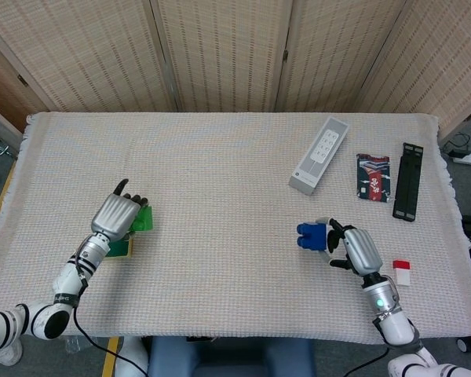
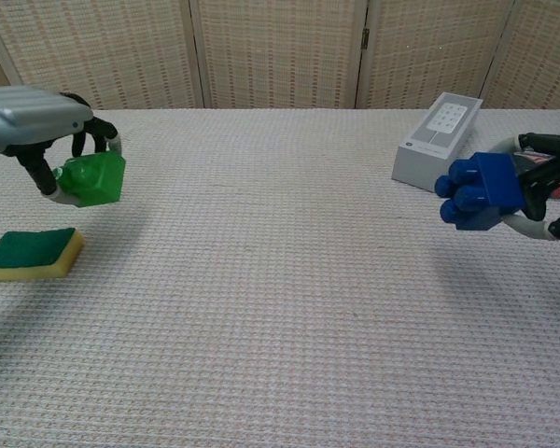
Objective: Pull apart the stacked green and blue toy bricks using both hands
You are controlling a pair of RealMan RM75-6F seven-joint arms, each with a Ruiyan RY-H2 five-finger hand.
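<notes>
The two bricks are apart, each held off the cloth. My left hand grips the green brick at the table's left, just above the sponge. My right hand holds the blue brick at the right, studs facing toward the middle. In the chest view most of the right hand is cut off by the frame edge.
A green and yellow sponge lies under the left hand. A grey remote box, a dark card packet, a black strip and a small red and white piece lie at the right.
</notes>
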